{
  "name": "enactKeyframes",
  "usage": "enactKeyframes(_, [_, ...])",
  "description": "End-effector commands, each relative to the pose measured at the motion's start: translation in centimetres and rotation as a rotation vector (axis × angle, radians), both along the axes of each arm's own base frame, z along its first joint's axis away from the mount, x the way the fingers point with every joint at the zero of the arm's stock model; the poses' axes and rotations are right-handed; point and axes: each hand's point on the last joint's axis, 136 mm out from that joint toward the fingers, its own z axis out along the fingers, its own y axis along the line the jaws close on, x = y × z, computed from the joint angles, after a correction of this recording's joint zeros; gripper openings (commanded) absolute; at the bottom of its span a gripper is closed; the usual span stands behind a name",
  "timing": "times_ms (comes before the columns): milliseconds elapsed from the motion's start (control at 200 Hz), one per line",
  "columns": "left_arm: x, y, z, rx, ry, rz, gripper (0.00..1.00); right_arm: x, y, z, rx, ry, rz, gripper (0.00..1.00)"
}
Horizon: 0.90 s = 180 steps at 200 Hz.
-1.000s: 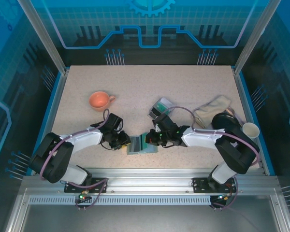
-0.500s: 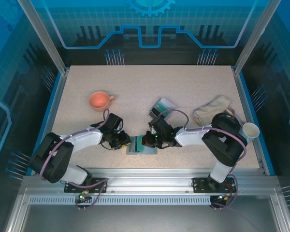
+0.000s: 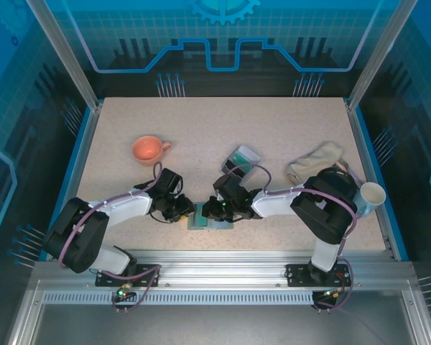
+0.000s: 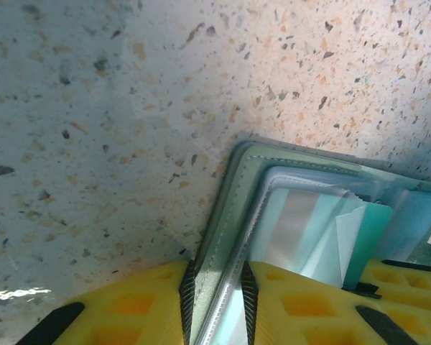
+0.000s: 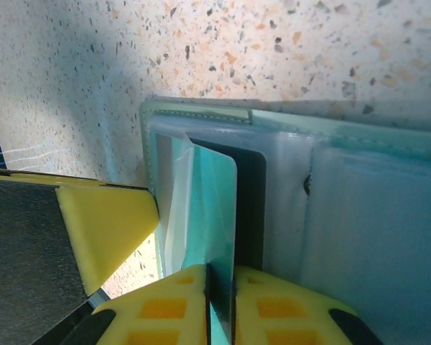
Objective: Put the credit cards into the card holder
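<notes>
The sage-green card holder (image 3: 201, 223) lies open near the table's front edge, between both grippers. My left gripper (image 4: 217, 277) is part open around its left edge (image 4: 233, 194), not pinching it. A teal credit card (image 5: 217, 208) stands in the left pocket beside a dark card (image 5: 250, 208) and a whitish one (image 5: 171, 215). My right gripper (image 5: 220, 279) straddles the teal card's near edge, its jaws slightly parted. From above, the left gripper (image 3: 187, 212) and right gripper (image 3: 214, 210) meet over the holder.
An orange cup (image 3: 148, 149) sits at the left. A clear plastic box (image 3: 240, 158) lies just behind the right arm. A beige cloth (image 3: 314, 164) and a white paper cup (image 3: 373, 194) are at the right edge. The left finger (image 5: 108, 230) is close to the right gripper.
The right gripper slid left over the card holder, bringing the teal card into the left pocket, and its jaws eased apart. The left gripper stayed part open around the flap.
</notes>
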Motion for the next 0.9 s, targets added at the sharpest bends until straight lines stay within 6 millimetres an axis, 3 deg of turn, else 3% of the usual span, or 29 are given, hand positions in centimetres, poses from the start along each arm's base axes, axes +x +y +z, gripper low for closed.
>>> enactKeyframes(0, [-0.4, -0.1, 0.4, -0.003, -0.007, -0.018, 0.28, -1.3, -1.2, -1.4, -0.089, 0.031, 0.01, 0.22])
enactKeyframes(265, [0.4, 0.3, 2.8, 0.014, -0.086, -0.012, 0.34, -0.6, -3.4, 3.3, -0.111, -0.068, 0.087, 0.46])
enactKeyframes(290, [0.5, 0.4, 3.1, 0.016, -0.093, -0.01, 0.34, 0.0, -3.2, 4.6, -0.11, -0.094, 0.098, 0.48])
enactKeyframes(425, [1.5, 0.1, 5.1, 0.002, -0.142, -0.01, 0.39, 1.7, -5.9, 6.5, -0.222, -0.135, 0.119, 0.52])
enactKeyframes(515, [2.2, -0.8, 6.4, -0.031, -0.172, -0.029, 0.43, 4.2, -9.0, 8.1, -0.341, -0.203, 0.113, 0.51])
enactKeyframes(655, [4.1, -3.0, 7.9, -0.111, -0.193, -0.055, 0.53, 9.9, -13.8, 12.0, -0.569, -0.364, 0.143, 0.49])
enactKeyframes(765, [6.3, -5.1, 8.6, -0.162, -0.189, -0.069, 0.6, 14.1, -16.7, 12.6, -0.699, -0.372, 0.183, 0.49])
enactKeyframes(895, [9.5, -7.7, 8.5, -0.182, -0.168, -0.074, 0.65, 18.1, -17.6, 12.1, -0.743, -0.392, 0.253, 0.53])
